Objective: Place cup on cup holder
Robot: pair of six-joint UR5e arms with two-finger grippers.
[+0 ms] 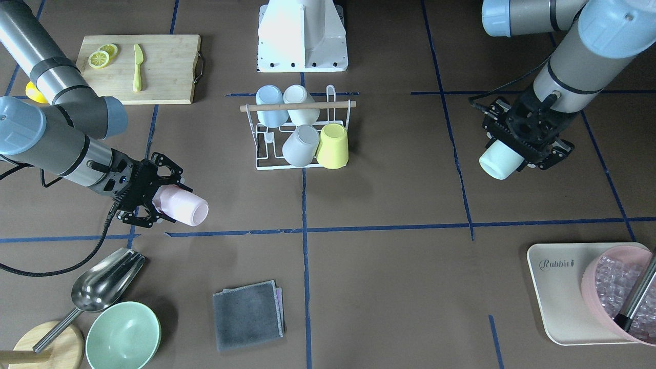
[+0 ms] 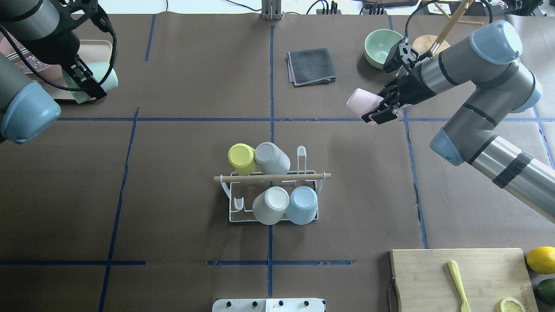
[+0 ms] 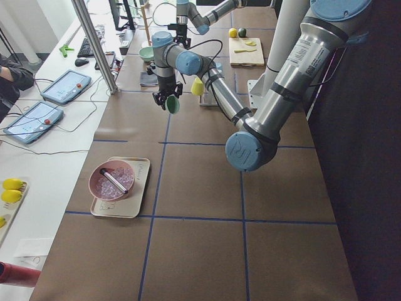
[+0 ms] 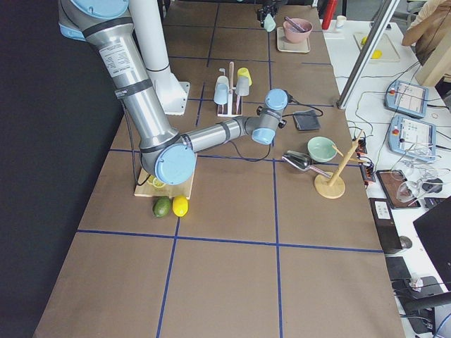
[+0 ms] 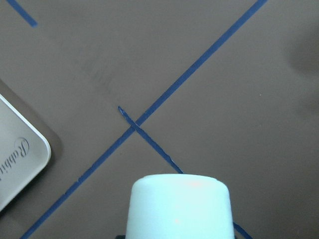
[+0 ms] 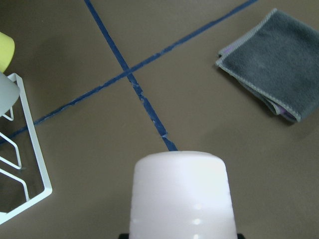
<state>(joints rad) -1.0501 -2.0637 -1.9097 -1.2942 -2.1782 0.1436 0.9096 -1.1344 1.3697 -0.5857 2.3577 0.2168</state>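
The cup holder (image 1: 328,105), a white wire rack with a wooden rod handle, stands mid-table and carries a yellow, a grey, a cream and a blue cup upside down on its prongs; it also shows in the overhead view (image 2: 303,176). My right gripper (image 1: 160,197) is shut on a pink cup (image 1: 184,206), held sideways above the table, well off to the rack's side (image 2: 363,104). My left gripper (image 1: 518,148) is shut on a mint cup (image 1: 499,161), held above the table on the rack's other side (image 2: 108,78). Each wrist view shows its cup's base: the mint cup (image 5: 182,206) and the pink cup (image 6: 182,196).
A cutting board (image 1: 159,77) with lemon slices and a yellow knife lies by the right arm. A grey cloth (image 1: 248,315), metal scoop (image 1: 102,284), green bowl (image 1: 123,335) and wooden stand (image 1: 56,348) sit on the operators' side. A beige tray (image 1: 553,287) holds a pink bowl of ice.
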